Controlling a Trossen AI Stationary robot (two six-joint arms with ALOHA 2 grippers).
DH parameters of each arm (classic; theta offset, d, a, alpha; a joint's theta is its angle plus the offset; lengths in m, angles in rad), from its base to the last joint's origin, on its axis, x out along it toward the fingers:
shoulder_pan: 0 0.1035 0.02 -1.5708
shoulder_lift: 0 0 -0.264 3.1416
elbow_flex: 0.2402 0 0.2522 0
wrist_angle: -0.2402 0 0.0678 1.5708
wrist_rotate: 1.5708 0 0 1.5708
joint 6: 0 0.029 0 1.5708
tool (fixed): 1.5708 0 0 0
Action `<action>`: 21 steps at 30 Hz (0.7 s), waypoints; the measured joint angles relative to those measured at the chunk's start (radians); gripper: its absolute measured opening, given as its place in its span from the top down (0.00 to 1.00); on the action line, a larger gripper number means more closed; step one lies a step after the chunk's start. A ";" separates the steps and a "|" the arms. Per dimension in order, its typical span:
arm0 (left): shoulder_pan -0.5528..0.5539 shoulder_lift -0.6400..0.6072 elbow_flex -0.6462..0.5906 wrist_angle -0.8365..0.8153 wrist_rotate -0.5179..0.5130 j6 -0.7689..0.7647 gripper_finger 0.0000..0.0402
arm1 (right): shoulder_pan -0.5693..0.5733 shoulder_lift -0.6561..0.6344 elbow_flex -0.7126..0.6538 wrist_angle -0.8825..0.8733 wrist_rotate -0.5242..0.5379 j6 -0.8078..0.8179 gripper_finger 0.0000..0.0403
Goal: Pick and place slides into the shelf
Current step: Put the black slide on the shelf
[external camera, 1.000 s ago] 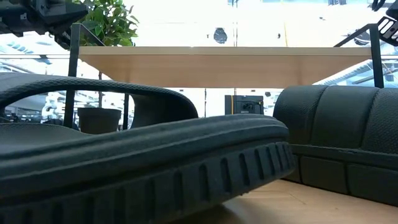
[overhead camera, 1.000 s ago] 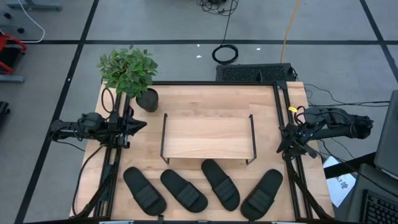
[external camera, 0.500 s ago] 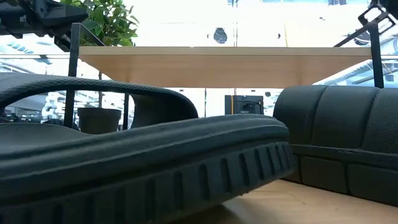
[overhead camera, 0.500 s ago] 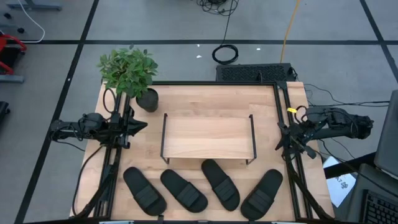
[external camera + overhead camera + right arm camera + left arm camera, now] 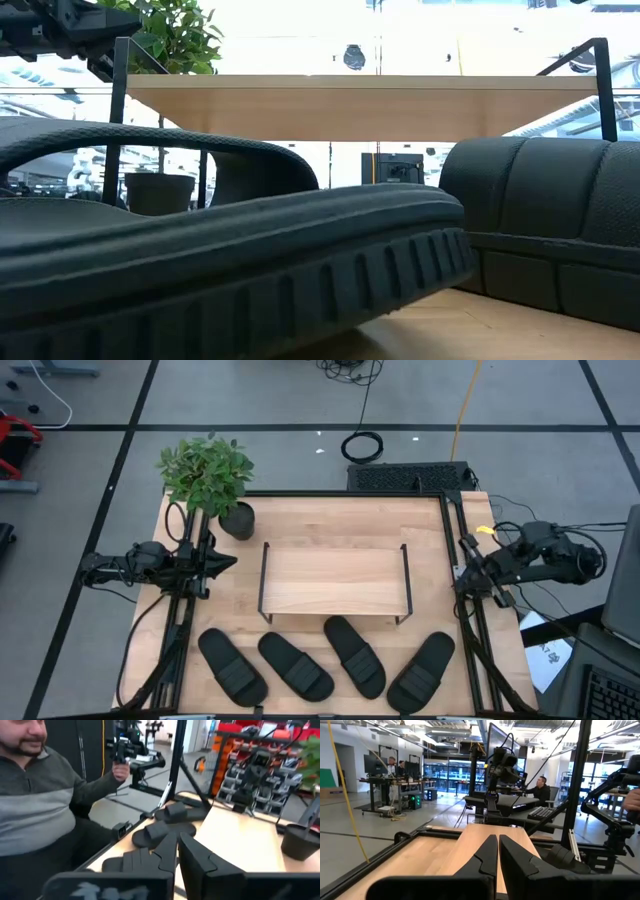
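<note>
Several black slides (image 5: 325,663) lie soles down in a row along the table's near edge; two of them fill the low view (image 5: 230,270). The shelf (image 5: 335,582) stands on its thin black side frames mid-table, its light-wood top board bare. My left gripper (image 5: 230,561) hangs shut above the table's left side, pointing level toward the shelf, its fingers together in the left wrist view (image 5: 497,847). My right gripper (image 5: 460,586) is shut and holds nothing above the right edge. It faces the shelf (image 5: 240,840) and the slides (image 5: 165,827).
A potted plant (image 5: 208,475) stands at the far left corner. Black frame rails (image 5: 455,530) run along the table's sides. A person (image 5: 40,800) sits beyond the table's near side in the right wrist view. Bare wood lies between the shelf and the right rail.
My right gripper has shut on nothing and rolled about its own axis. It has also risen, leaving the top right corner of the low view. The left arm, the slides and the shelf have kept still.
</note>
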 joint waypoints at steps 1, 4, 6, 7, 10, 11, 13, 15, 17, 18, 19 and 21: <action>0.000 0.000 0.000 0.000 0.000 0.000 0.95 | 0.000 0.000 0.000 0.012 0.022 0.006 0.97; 0.000 0.000 0.000 0.000 0.000 0.000 0.95 | 0.000 0.000 0.000 0.042 0.103 0.036 0.98; 0.000 0.000 0.000 0.000 0.000 0.000 0.95 | 0.000 0.000 0.000 0.043 0.143 0.051 0.99; 0.000 0.000 0.000 0.000 0.000 0.000 0.95 | 0.000 0.000 0.000 0.032 0.163 0.051 0.99; 0.000 0.000 0.000 0.000 -0.002 0.002 0.95 | 0.000 0.000 0.000 -0.005 0.215 0.026 1.00; 0.000 0.000 0.000 0.000 -0.008 0.002 0.95 | 0.000 0.000 0.000 -0.014 0.230 0.014 1.00; 0.000 0.000 0.000 0.000 -0.024 0.003 0.95 | 0.000 0.000 -0.001 -0.030 0.261 -0.002 1.00; 0.000 0.000 0.000 0.000 -0.033 0.002 0.95 | 0.000 0.000 -0.001 -0.027 0.290 -0.007 1.00; 0.000 0.000 0.000 0.000 -0.036 0.002 0.95 | 0.000 0.000 -0.001 -0.014 0.293 -0.009 1.00; 0.000 0.000 0.000 0.000 -0.038 0.002 0.95 | 0.000 0.000 -0.001 -0.008 0.291 -0.010 1.00; 0.000 0.000 0.000 0.000 -0.040 0.002 0.95 | 0.000 0.000 -0.001 -0.007 0.290 -0.010 1.00; 0.000 0.000 0.000 0.000 -0.041 0.002 0.95 | 0.000 0.000 -0.001 -0.008 0.289 -0.006 1.00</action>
